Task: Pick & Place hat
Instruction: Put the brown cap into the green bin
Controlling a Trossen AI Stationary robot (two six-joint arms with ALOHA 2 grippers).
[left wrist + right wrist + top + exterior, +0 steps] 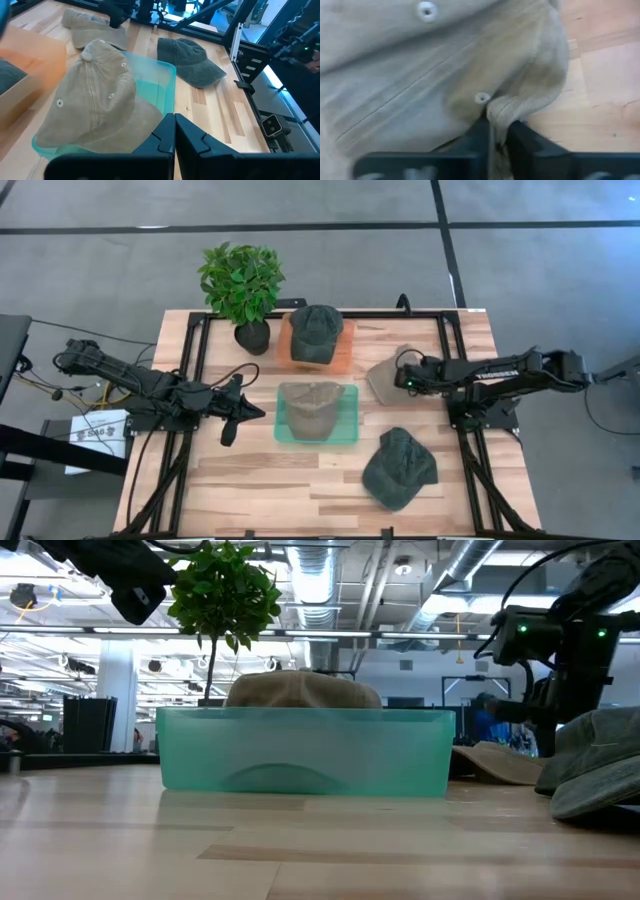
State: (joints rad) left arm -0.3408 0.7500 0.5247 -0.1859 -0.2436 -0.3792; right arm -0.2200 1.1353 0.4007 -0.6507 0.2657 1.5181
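Two tan hats and two green hats are in view. One tan hat (310, 408) lies in the teal bin (347, 430). The second tan hat (384, 376) rests on the table right of that bin, and my right gripper (405, 381) is shut on it. A green hat (316, 332) sits on the orange bin (345, 350). The other green hat (400, 468) lies on the table near the front edge. My left gripper (240, 412) hovers shut just left of the teal bin (167, 85), touching nothing. My right gripper pinches a raised fold of the tan hat's crown (506, 106) between its two fingers, beside a small eyelet (481, 97). The fingers (476, 134) come from the table's right side, slanting down. The hat's brim (495, 762) still lies on the table.
A potted plant (240, 280) stands at the far edge, left of the orange bin. Black frame rails (452, 360) run along both sides of the tabletop. Bare wood (260, 480) shows near the front edge, left of the green hat.
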